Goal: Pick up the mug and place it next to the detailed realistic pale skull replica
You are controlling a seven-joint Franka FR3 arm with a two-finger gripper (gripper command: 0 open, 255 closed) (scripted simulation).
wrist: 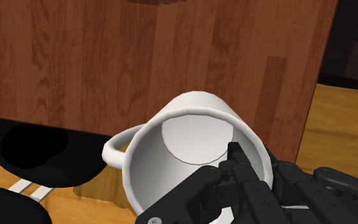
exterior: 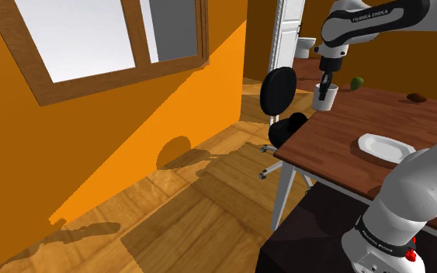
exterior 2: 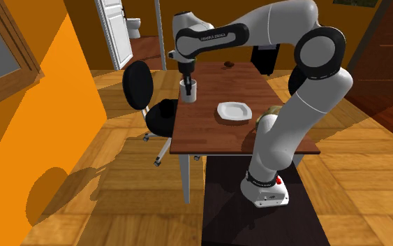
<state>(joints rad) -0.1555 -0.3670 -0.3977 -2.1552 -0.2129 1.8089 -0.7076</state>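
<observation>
At the surface's point(exterior: 348, 128) corner nearest the black office chair point(exterior: 280, 99), white mug point(exterior: 327, 98) upright, mouth up, under the black hand point(exterior: 327, 84). Hand clamped on mug: wrist view shows one finger point(wrist: 236, 159) inside the mug's point(wrist: 190, 137) bowl against the wall, the rest of the hand point(wrist: 238, 168) gripping from outside; handle loop sticks out on the side away from the fingers. Cannot tell whether the mug's base touches the wood or sits just above it. Second exterior view: mug point(exterior 2: 188, 91) close to the surface's point(exterior 2: 209, 133) edge on the chair's point(exterior 2: 149, 105) side, hand point(exterior 2: 187, 82) directly over it, arm arching across from the stand. White square-ish plate point(exterior 2: 234, 110) near mid-surface, apart from the mug. Small dark brown item point(exterior 2: 227, 64) at the far end. Olive-tan lump point(exterior 2: 264, 119) just beside the plate, partly covered by the arm's lower link, form not readable. Shoulder view: small green item point(exterior: 357, 83) beyond the mug, near it but not touching; plate point(exterior: 385, 146) well apart from it
</observation>
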